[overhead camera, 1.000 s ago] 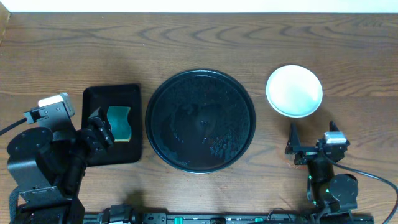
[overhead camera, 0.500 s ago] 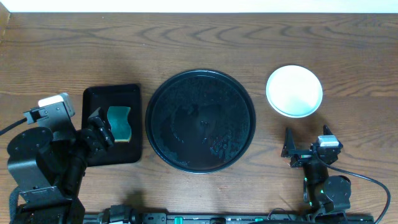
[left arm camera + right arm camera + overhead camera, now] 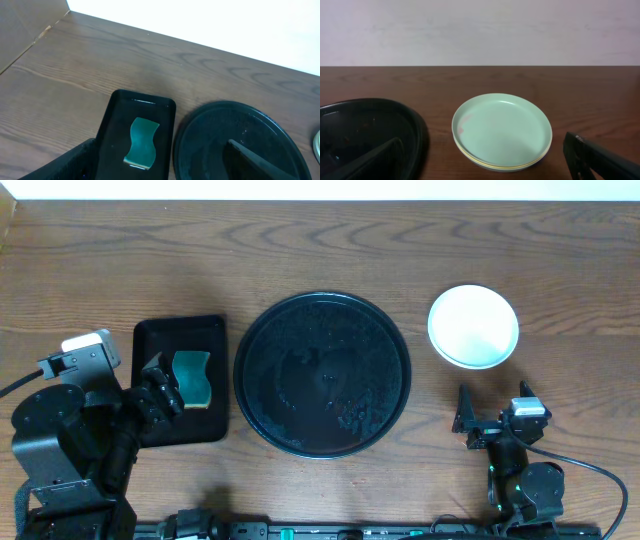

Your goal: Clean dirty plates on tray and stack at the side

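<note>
One stack of plates [image 3: 501, 131], mint on top with a yellow rim showing beneath and a faint red smear inside the top one's edge, sits on the tabletop [image 3: 300, 250] at 3 o'clock from the round black tray [image 3: 322, 373]. At the tray's 9 o'clock, a teal sponge [image 3: 190, 378] lies in a rectangular tray [image 3: 180, 323]. The left gripper [image 3: 162, 383] and right gripper [image 3: 495, 405] are both spread wide, holding nothing.
</note>
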